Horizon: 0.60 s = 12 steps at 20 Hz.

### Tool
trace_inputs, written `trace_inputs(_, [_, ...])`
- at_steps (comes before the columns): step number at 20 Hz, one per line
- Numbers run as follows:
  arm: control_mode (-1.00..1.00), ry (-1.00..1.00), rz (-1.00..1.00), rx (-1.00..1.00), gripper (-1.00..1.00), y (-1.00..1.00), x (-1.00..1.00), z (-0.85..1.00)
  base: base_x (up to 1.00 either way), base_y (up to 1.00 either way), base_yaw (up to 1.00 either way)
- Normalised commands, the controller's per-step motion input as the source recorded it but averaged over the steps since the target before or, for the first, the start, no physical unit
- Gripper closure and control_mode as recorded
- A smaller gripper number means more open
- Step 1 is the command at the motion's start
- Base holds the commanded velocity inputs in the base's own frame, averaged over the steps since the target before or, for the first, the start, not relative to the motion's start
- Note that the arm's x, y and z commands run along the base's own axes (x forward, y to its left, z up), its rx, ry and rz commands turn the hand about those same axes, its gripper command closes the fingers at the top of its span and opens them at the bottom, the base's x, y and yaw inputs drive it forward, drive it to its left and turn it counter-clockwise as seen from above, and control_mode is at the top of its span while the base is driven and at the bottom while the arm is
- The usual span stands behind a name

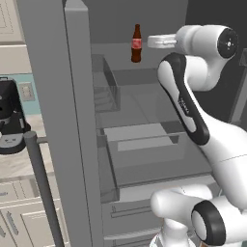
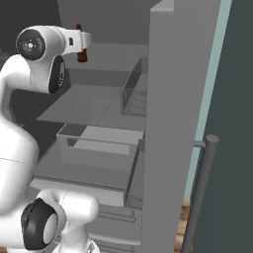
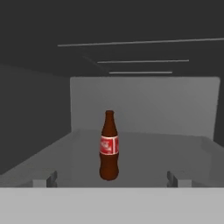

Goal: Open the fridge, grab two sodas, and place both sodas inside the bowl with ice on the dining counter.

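Grey shelving fills the interior of the fridge [image 1: 144,144], which stands open — its left door [image 1: 58,120] is swung outward in the left base view, with a long vertical bar handle [image 1: 41,183] at its front edge, and its right door [image 2: 173,123] is swung outward in the right base view, also carrying a bar handle [image 2: 200,192]. One soda [image 1: 136,44] stands upright on an upper shelf, near the shelf's front edge; it is a dark-brown bottle with a red label and a narrow neck. In the hand view the soda [image 3: 109,145] sits near the centre, in front of a pale rear panel, with nothing touching it. The gripper [image 3: 111,180] points along the shelf toward the bottle; its two finger tips [image 3: 43,180] appear at the bottom of the hand view, spread wide to either side of the bottle and holding nothing, well short of it. In the right base view the bottle [image 2: 82,55] is partly hidden behind the white wrist. Below the upper shelf are a clear shelf and a drawer bin [image 1: 144,149]. A black coffee machine [image 1: 10,118] stands on the wall counter [image 1: 14,164] to the left of the fridge, above cream cabinets [image 1: 19,217].
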Motion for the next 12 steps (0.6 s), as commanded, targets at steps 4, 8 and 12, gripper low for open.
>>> trace_inputs(4, [-1.00,0.00,0.00,0.00,-1.00,0.00,0.34,0.00,0.00,0.00,0.00])
trace_inputs(8, [-1.00,0.00,0.00,0.01,-1.00,0.00,0.42,0.00,0.00,0.00,0.00])
trace_inputs(12, [-1.00,0.00,0.00,0.00,-1.00,0.03,0.37,-0.05,0.00,0.00,0.00])
